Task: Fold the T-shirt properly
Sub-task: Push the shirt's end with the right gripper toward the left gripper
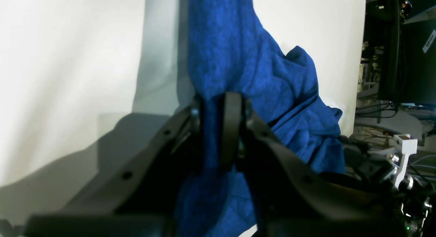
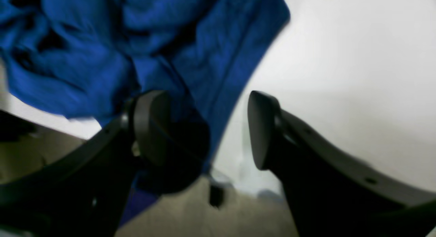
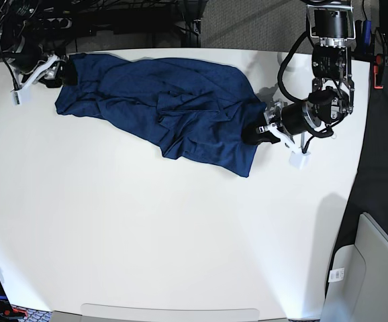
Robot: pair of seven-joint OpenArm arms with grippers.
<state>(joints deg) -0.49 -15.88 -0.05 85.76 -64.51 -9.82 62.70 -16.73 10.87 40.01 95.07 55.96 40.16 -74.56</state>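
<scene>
Navy knit: the T-shirt, soft heathered fabric, plain, lying crumpled across the far half of the white table
Near: bare tabletop, nothing on it in the base view
Middle right: left gripper raised at the shirt's right end, fingers pressed together on a pinch of cloth; the fabric runs up from the pinch in a taut ridge
Far left: right gripper at the shirt's left end, by the table's far edge; fingers apart, one pad against the cloth, the other over bare table, nothing clamped
Lie of the garment: stretched roughly left to right between the two grippers, heaped and creased in the middle, sleeves not told apart
Handling (judged): light, limp, no stiffness; will sag and bunch when lifted, slides easily on the smooth top
Hold (judged): take hems, shoulders or cuffs, single layer if possible, both ends at once to spread it flat before folding
</scene>
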